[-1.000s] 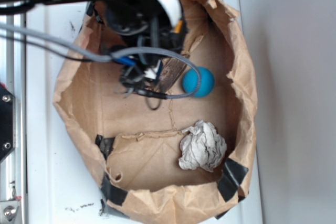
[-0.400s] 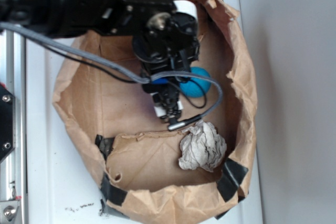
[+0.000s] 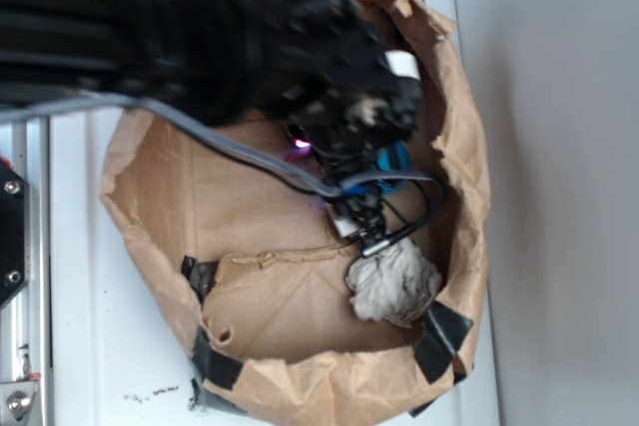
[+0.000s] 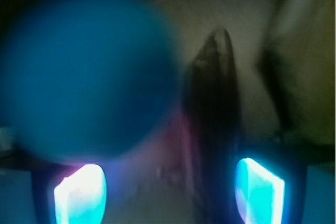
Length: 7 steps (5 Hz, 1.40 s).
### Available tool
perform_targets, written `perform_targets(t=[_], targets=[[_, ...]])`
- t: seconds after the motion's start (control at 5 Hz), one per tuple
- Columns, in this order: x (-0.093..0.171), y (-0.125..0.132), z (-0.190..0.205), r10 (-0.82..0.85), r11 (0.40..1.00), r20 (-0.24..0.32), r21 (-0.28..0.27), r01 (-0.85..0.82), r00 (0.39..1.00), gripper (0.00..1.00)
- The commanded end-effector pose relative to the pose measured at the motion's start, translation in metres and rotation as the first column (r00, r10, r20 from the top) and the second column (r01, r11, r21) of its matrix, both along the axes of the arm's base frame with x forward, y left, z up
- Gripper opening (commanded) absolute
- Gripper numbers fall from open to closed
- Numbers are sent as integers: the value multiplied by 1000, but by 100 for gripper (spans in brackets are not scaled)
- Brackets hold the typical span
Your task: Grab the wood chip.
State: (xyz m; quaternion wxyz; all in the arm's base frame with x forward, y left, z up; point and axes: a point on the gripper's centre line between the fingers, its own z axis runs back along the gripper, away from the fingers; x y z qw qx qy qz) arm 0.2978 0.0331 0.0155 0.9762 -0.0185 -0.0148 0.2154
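In the wrist view we see the wood chip (image 4: 212, 124) as a dark, pointed sliver standing lengthwise between the two glowing fingertips (image 4: 80, 195), nearer the one on the picture's right. The gripper (image 4: 169, 192) is spread, with the chip in the gap and no contact we can make out. The blue ball (image 4: 86, 72) sits just beside the chip, on its left in that picture, large and blurred. A pale shape at the upper right is too dark for us to name.

From the exterior camera the gripper (image 3: 357, 214) hangs inside the brown paper bag (image 3: 461, 162), and the black arm (image 3: 200, 42) covers the chip entirely. Only a sliver of the blue ball (image 3: 394, 159) shows past the arm. The crumpled paper wad (image 3: 394, 281) lies just below the gripper. We can read no writing or labels anywhere; the arm is motion-blurred.
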Motion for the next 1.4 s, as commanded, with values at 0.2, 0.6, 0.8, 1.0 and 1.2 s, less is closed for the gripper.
perform_targets(t=[0.2,0.6,0.8,1.0,1.2], targets=[[12,-7,-6,-184,983,71,35,182,980,0],[5,-4,8,-224,974,93,22,223,970,0],[-2,2,24,-250,968,133,6,252,959,0],[-14,9,44,-276,960,180,-6,282,944,0],[-32,21,71,-298,950,238,-25,313,924,0]])
